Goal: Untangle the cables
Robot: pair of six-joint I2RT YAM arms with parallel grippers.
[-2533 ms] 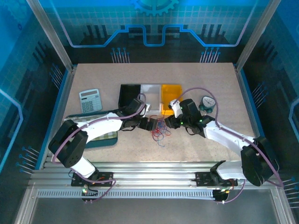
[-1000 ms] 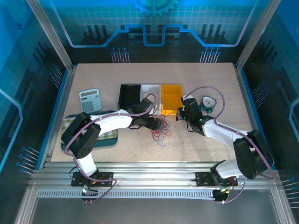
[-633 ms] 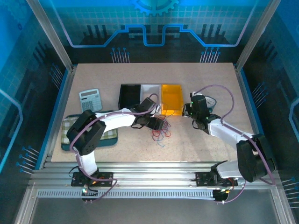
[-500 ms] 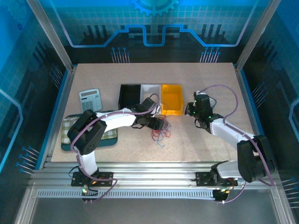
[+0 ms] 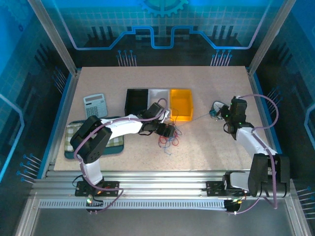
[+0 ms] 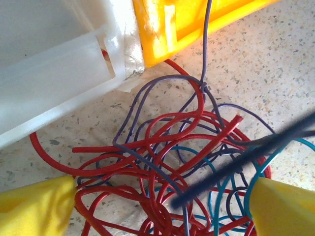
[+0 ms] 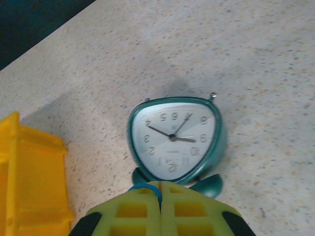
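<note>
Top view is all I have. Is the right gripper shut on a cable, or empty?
Observer: Shut on one. The right gripper has a blue cable looped out of the seam between its closed fingertips.
Operator: And the left?
Observer: The left gripper is open, with a yellow finger on each side of the tangle, gripping nothing.
Operator: Any strand leaving the pile?
Observer: One purple cable runs straight from a knot up across the yellow bin.
</note>
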